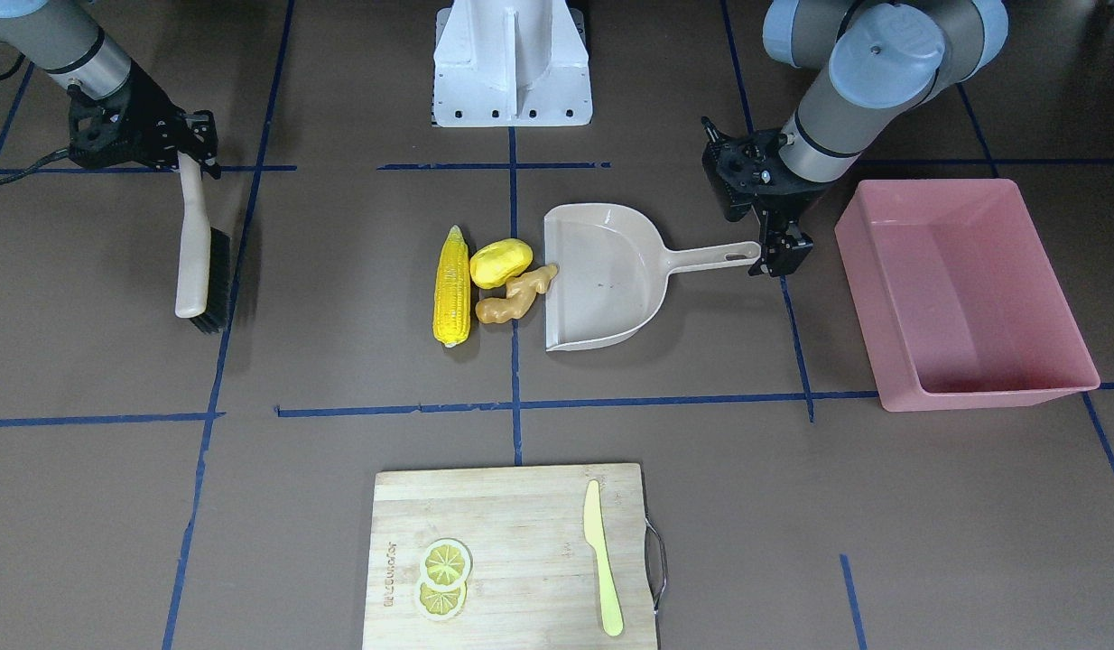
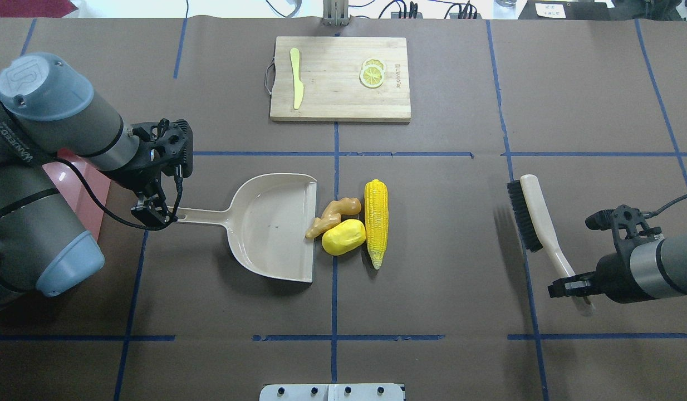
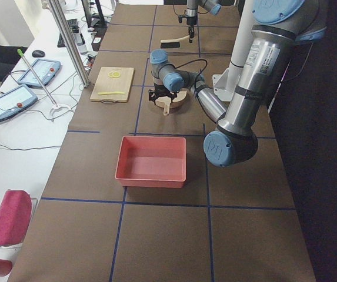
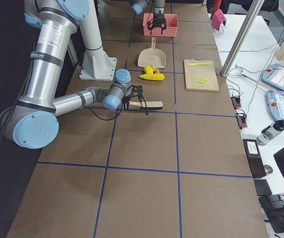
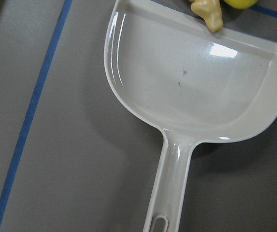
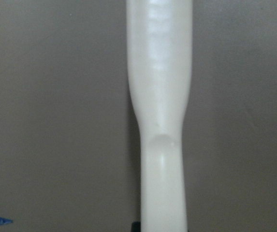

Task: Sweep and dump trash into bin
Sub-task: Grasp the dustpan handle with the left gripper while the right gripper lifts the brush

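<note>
The trash lies together at mid-table: a yellow corn cob, a yellow potato-like lump and a tan ginger root, whose tip touches the open mouth of the beige dustpan. The dustpan lies flat. My left gripper is open above the end of its handle. The pink bin stands empty just beyond that gripper. My right gripper is shut on the pale handle of a black-bristled brush, held well to the side of the trash.
A wooden cutting board with a pale knife and lemon slices lies at the operators' edge. The white robot base stands opposite. Blue tape lines cross the brown table.
</note>
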Controlling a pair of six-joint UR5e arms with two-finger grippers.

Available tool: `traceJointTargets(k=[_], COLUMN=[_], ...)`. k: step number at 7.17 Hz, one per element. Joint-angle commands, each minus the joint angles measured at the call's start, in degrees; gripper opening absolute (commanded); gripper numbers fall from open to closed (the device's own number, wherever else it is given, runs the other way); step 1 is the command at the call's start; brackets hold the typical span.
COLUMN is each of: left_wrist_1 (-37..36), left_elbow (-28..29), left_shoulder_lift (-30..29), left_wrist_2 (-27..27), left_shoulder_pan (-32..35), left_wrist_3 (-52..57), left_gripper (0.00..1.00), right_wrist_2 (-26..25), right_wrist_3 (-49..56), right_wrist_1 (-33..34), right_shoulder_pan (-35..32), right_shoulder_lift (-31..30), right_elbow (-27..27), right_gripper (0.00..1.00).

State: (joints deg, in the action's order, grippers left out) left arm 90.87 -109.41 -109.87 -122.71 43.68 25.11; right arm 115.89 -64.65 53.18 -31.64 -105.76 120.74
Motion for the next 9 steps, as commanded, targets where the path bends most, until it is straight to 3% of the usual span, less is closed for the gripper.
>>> traceJointTargets(k=[1,2,7,9], left_wrist_1=[0.0,0.1,5.5,6.4], left_elbow=[0.8,1.0,4.7,5.7], left_shoulder_lift=[-0.1,0.1,-1.2,-1.3], left_wrist_2=[1.5,4.3,8.2,8.5], left_shoulder_pan=[-3.1,-5.3,-7.5,-7.6], left_wrist_3=[2.5,2.6,2.5,2.5], left_gripper=[0.99,0.99,0.97,0.87], right_wrist_2=[-0.3,-0.8,-4.5,-6.5], right_wrist_3=[-0.1,-0.1,-0.1,-0.5], right_wrist_1=[13.3,17.5,18.0,18.1], right_shoulder_pan=[-0.4,0.0,2.4,4.1], right_shoulder_lift=[8.1,11.6,11.8,11.9], right_elbow=[2.8,2.8,3.5,3.4], right_gripper=[0.00,0.00,0.00,0.00])
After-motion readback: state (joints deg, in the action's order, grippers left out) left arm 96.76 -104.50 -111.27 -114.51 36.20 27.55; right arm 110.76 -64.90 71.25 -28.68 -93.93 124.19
